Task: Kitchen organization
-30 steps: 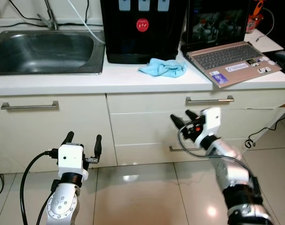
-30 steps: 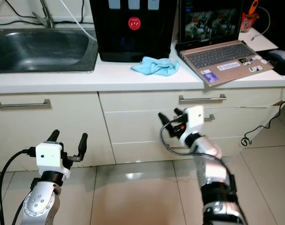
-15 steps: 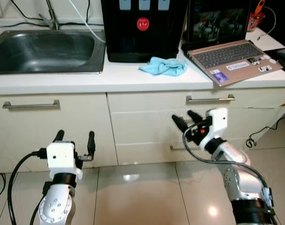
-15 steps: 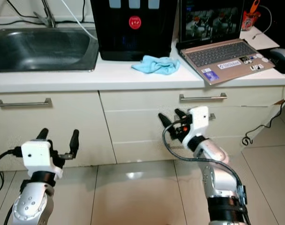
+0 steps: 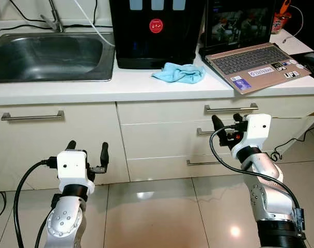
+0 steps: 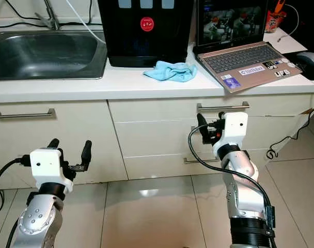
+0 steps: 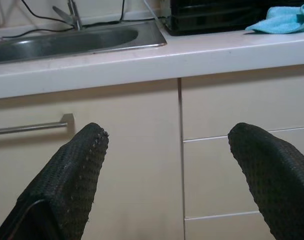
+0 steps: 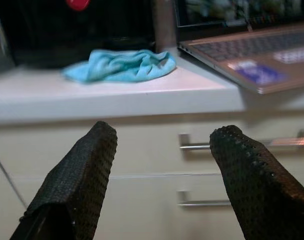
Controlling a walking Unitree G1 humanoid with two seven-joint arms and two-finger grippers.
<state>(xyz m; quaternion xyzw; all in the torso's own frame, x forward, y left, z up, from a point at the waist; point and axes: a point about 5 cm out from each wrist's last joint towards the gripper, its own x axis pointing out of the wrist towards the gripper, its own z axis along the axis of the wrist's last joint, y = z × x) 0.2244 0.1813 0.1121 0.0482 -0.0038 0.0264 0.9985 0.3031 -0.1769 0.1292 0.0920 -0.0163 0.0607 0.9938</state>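
Right wrist view: cloth [image 8: 123, 65] beyond right hand [image 8: 162, 175] (spread).

Left end effector [image 5: 86, 152]: raised at low height on a bent arm, fingers [image 7: 67, 175] pointing forward and spread apart, holding nothing. Right end effector [image 5: 225, 123]: raised higher, wrist cocked forward, fingers [image 8: 77, 175] parted, empty.

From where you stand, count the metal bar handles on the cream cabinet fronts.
4. One long metal bar handle under the sink; three on the drawer stack: top handle, middle handle partly behind the right gripper, bottom handle. More may lie beyond the frame.
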